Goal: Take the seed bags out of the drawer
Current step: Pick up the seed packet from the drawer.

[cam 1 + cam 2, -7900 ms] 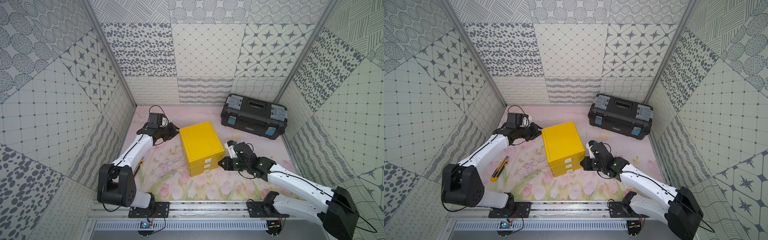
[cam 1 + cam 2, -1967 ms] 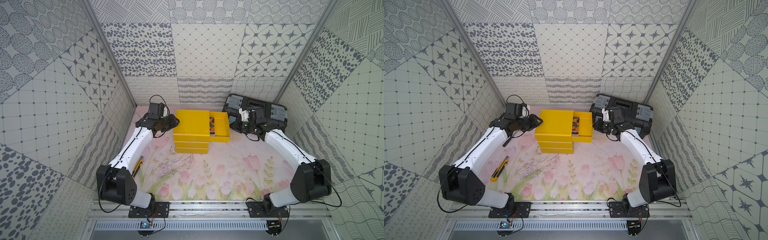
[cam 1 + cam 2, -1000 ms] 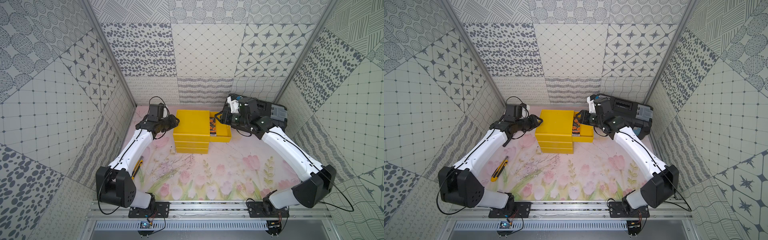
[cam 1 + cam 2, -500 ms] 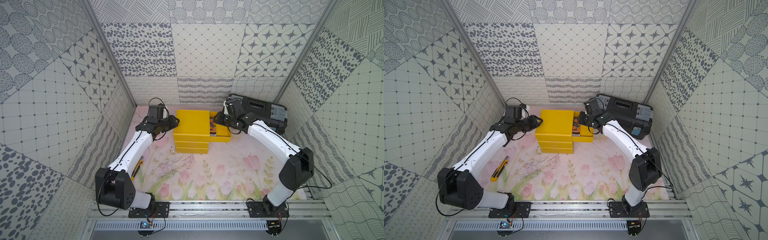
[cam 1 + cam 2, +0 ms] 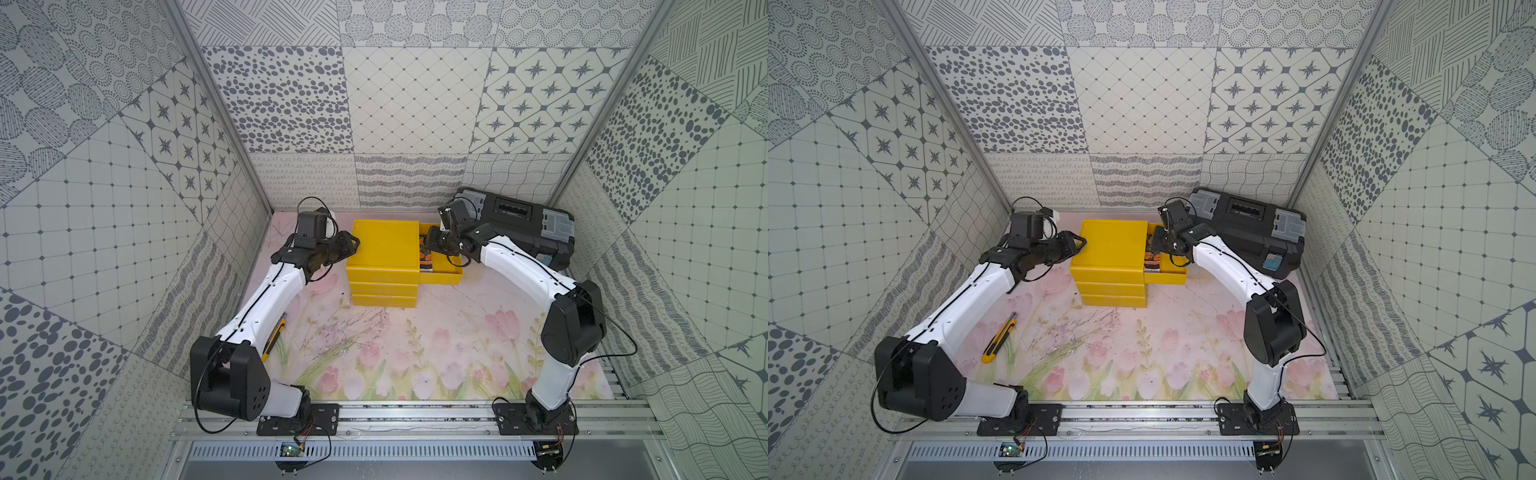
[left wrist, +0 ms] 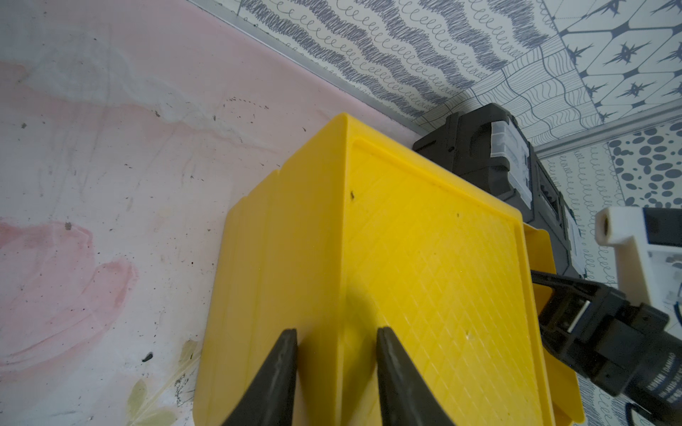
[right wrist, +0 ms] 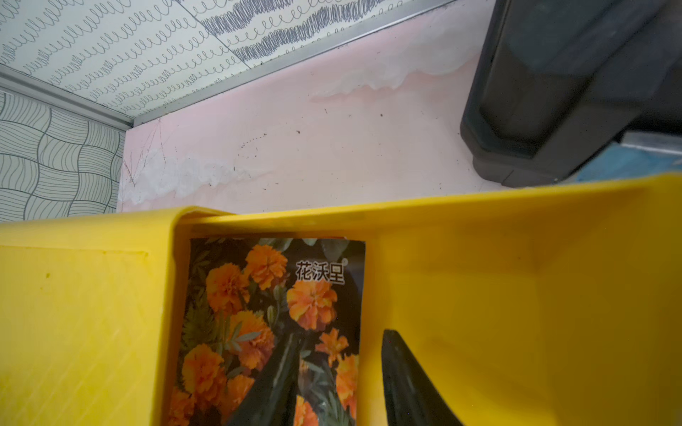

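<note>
Black-fingered, the right pincer (image 7: 339, 333) reaches down into the pulled-out top drawer (image 7: 479, 258) with its jaws apart, gripping nothing. One finger (image 7: 273, 380) lies over the seed bag (image 7: 265, 302). The other stands over bare yellow drawer floor just beside the bag's edge, so that edge runs between the two. The bag lies flat under the pincer, glossy, printed with orange marigolds on dark leaves and white Chinese lettering. It sits against the drawer's inner end, where the drawer meets the yellow cabinet (image 5: 384, 245). Whether more bags lie beneath it cannot be told. In both top views the same pincer (image 5: 430, 245) sits low over the bag (image 5: 426, 262) in the open drawer (image 5: 446, 276).

Beyond the drawer wall from this pincer, pink mat (image 7: 313, 140) runs to the tiled back wall. A black toolbox (image 7: 553, 92) stands close on the pincer's outer side.

Across the cabinet, the left pincer (image 6: 336, 330) is partly open and holds nothing. Its two fingers straddle the cabinet's upper edge, one on the side wall and one over the ribbed top (image 6: 443, 276).

Well behind that arm, towards the robot's base, a yellow utility knife (image 5: 998, 338) lies on the flowered mat.
</note>
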Tool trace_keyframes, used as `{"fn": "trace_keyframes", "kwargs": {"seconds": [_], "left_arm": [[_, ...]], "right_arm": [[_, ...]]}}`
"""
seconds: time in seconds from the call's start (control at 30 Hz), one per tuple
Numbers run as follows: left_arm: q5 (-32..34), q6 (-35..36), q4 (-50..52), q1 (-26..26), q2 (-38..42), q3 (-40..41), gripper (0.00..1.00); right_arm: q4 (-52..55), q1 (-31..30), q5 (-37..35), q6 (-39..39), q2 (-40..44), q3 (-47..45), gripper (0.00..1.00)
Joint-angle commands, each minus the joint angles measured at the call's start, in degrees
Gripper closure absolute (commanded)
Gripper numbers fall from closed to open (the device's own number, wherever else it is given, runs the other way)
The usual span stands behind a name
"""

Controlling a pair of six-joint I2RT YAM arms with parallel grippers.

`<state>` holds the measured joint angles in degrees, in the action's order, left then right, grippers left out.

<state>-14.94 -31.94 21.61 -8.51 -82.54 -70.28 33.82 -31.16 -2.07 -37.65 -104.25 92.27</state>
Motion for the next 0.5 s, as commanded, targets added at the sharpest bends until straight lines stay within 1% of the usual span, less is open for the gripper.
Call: {"fn": "trace_keyframes", "kwargs": {"seconds": [0.0, 0.23, 0.37, 0.47], "left_arm": [[-2.3, 1.0, 15.3, -0.2, -0.7, 1.3, 0.63], [-2.3, 1.0, 15.2, -0.2, -0.9, 1.3, 0.63], [-2.2, 0.9, 15.2, -0.2, -0.8, 1.5, 0.63], [-2.0, 0.9, 15.4, -0.2, -0.9, 1.6, 0.63]], "right_arm": [[-0.8, -0.3, -0.8, -0.4, -1.4, 1.6, 0.60], [-1.4, -0.4, 0.3, -0.3, -2.1, 1.5, 0.68], [-2.6, -0.4, 1.1, -0.7, -1.8, 0.9, 0.77], [-3.6, -0.4, 2.0, -1.1, -1.3, 0.5, 0.88]]}}
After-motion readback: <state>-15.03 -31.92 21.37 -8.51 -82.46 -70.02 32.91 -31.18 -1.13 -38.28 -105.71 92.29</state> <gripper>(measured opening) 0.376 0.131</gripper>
